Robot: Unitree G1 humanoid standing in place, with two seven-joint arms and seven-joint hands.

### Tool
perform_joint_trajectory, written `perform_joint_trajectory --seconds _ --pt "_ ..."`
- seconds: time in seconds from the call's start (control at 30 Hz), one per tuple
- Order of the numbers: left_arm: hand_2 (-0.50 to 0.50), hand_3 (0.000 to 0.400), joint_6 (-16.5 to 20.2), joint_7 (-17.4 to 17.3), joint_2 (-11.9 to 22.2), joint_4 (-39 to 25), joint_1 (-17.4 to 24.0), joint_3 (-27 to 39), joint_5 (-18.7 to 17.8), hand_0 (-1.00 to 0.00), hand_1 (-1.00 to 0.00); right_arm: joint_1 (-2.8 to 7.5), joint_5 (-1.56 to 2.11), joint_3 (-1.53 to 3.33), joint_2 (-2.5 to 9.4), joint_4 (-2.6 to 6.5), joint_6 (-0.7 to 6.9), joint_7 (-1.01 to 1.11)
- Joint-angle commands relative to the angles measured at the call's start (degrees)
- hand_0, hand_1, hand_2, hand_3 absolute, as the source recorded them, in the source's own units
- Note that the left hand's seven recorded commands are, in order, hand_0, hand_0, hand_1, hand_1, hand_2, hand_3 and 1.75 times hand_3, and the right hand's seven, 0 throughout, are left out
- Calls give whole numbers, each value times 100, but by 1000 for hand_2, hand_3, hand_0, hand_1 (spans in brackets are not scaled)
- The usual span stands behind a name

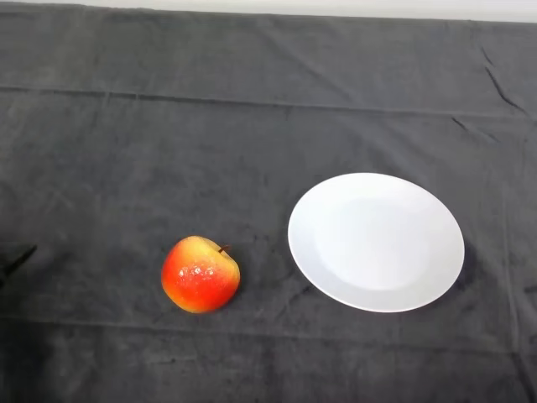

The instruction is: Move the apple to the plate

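A red and yellow apple (200,274) with a short stem sits upright on the dark cloth, left of centre and towards the front. A white round plate (376,241) lies flat on the cloth to the apple's right, a short gap away. The plate holds nothing.
The dark grey cloth (252,126) covers the whole table and has a few creases at the far right. A small dark patch (17,259) shows at the left edge, level with the apple; I cannot tell what it is.
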Motion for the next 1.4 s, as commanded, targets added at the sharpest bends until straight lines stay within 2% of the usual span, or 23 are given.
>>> perform_joint_trajectory --seconds 0.03,0.27,0.6,0.83,1.07,1.4 --pt "0 0 136 20 57 -375 41 -142 185 0 0 19 68 -93 -8 -82 -31 50" --pt "0 0 736 -105 -8 -1654 359 -452 360 0 0 25 65 -89 1 -103 -28 40" --pt "0 0 1992 -243 -269 -3790 824 -1254 733 0 0 39 58 -78 22 -154 -19 13" --pt "0 0 2651 -483 -267 -4856 1113 -1866 812 0 0 50 53 -68 37 -193 -12 -9" --pt "0 0 2963 -678 -257 -5173 1172 -2395 847 0 0 60 49 -60 49 -227 -5 -29" --pt "0 0 3023 -821 -341 -4547 928 -3148 848 0 0 68 47 -52 60 -257 2 -50"
